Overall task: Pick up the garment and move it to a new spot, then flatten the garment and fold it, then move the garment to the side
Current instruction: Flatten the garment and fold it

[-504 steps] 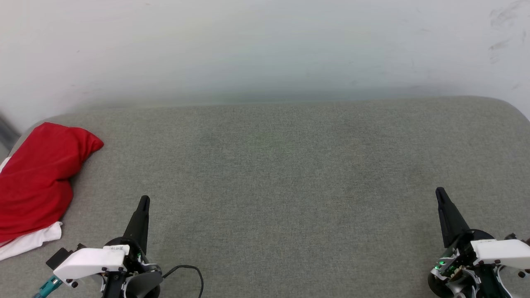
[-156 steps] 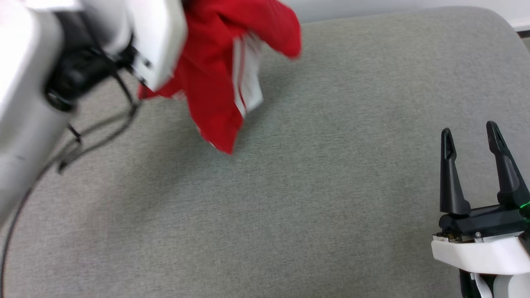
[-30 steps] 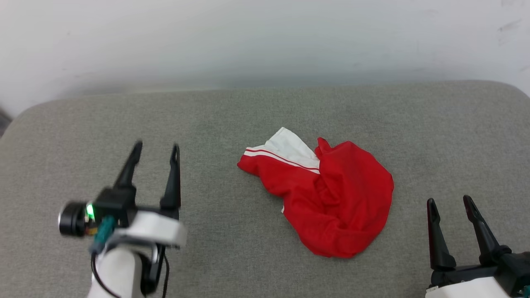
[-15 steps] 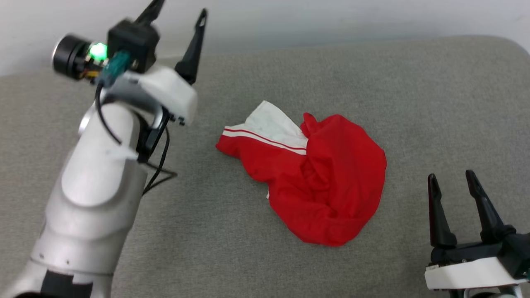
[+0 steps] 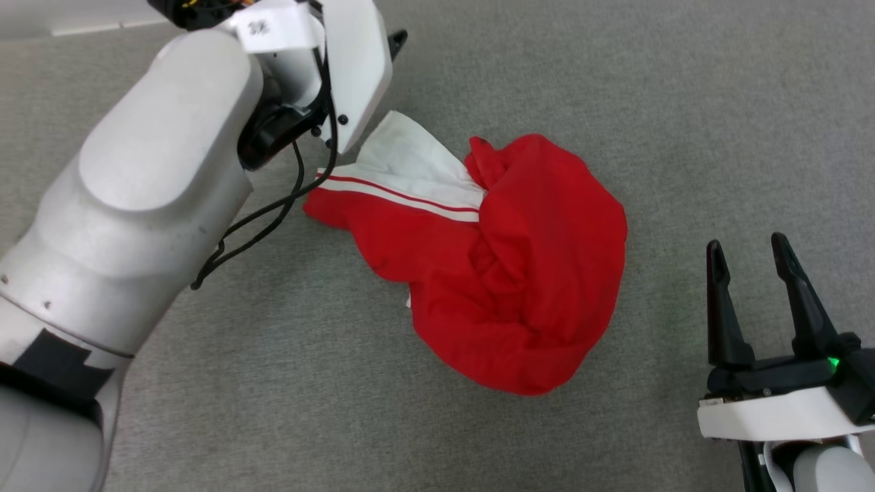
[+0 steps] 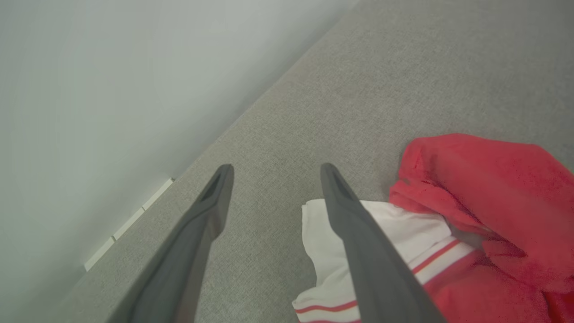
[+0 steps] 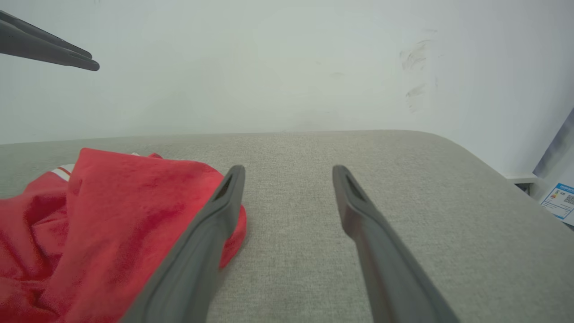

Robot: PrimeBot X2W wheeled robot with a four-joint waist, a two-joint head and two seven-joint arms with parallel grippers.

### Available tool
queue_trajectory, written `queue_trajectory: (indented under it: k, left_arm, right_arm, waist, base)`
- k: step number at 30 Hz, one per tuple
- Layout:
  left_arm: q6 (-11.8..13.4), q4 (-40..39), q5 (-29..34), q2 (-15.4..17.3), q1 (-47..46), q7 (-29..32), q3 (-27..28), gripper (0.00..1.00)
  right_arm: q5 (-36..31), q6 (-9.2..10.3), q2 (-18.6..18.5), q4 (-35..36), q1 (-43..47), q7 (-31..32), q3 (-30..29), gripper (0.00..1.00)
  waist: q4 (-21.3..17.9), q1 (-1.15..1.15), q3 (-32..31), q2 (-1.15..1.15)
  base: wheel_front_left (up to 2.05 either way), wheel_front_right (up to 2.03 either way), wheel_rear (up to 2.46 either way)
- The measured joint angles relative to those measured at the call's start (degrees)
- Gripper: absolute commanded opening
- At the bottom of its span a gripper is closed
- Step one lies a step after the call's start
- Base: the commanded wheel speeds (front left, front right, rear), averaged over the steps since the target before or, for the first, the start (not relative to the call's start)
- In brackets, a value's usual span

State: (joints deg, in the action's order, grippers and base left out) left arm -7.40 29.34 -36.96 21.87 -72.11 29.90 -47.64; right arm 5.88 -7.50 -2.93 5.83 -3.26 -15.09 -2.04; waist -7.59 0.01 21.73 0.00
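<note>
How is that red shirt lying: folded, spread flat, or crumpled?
Crumpled. The garment lies bunched in a rumpled heap on the grey cushion, one white sleeve poking out.

Grey fabric cushion (image 5: 615, 82) spread under a pale wall (image 7: 269, 67), dark scuffs (image 7: 415, 56) marked the wall, a printed label (image 7: 559, 201) showed beyond the cushion's edge

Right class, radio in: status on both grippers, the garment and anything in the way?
Left gripper: jaws open by white sleeve. Right gripper: jaws open, apart from garment. Garment crumpled, unfolded. Black cable beside sleeve.
</note>
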Motion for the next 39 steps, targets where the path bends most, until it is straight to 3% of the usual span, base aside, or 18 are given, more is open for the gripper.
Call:
queue_trajectory:
  k: [9, 15, 19, 20, 21, 26, 32, 39]
  left_arm:
    - [0.0, 1.18, -11.59, 2.53, -6.48, 15.39, -14.8, 1.0]
    - [0.0, 1.74, -15.73, 4.04, -6.96, 19.62, -22.72, 1.0]
    - [0.09, -0.64, -16.58, 5.69, -7.01, 21.09, -24.14, 1.0]
    - [0.2, -0.97, -16.46, 5.83, -6.91, 21.08, -24.21, 0.35]
    - [0.25, -1.29, -16.27, 5.93, -6.77, 20.86, -24.36, 0.0]
    - [0.0, -2.13, -15.73, 5.6, -6.24, 16.24, -25.57, 0.0]
    - [0.0, -2.85, -16.56, 6.7, -7.15, 4.87, -25.76, 0.0]
    - [0.0, 1.03, -19.76, 15.3, -3.21, -1.38, -25.25, 0.0]
  right_arm:
    - [0.79, 0.0, 0.0, 0.36, -2.81, 0.0, 0.64, 1.0]
    - [1.34, 0.0, -0.01, 0.73, -4.15, -0.01, 1.0, 1.0]
    - [1.65, 0.0, 0.0, 0.6, -4.4, 0.0, 0.92, 1.0]
    - [1.63, 0.0, 0.0, 0.54, -4.45, 0.0, 0.9, 1.0]
    - [1.6, 0.0, 0.0, 0.51, -4.45, 0.0, 0.78, 1.0]
    - [0.88, 0.0, 0.0, 0.46, -4.36, -0.01, 0.35, 1.0]
    - [-0.34, 0.0, 0.01, 0.22, -2.9, 0.0, 0.01, 1.0]
    - [-1.33, 0.0, 0.02, 0.32, -1.47, 0.0, -0.2, 1.0]
  waist:
    - [-2.59, 0.0, 5.29, 0.0]
    - [-4.25, -0.01, 8.12, 0.0]
    - [-4.91, -0.01, 9.16, 0.0]
    - [-4.87, -0.01, 9.08, 0.0]
    - [-4.76, -0.01, 8.96, 0.0]
    - [-3.45, -0.01, 7.47, 0.0]
    - [-0.66, -0.01, 3.99, 0.0]
    - [3.58, -0.01, 0.18, 0.0]
  base:
    - [0.0, 0.0, 0.0]
    - [0.0, 0.0, 0.0]
    - [0.0, 0.0, 0.0]
    - [0.0, 0.0, 0.0]
    - [0.0, 0.0, 0.0]
    - [0.0, 0.0, 0.0]
    - [0.0, 0.0, 0.0]
    - [0.0, 0.0, 0.0]
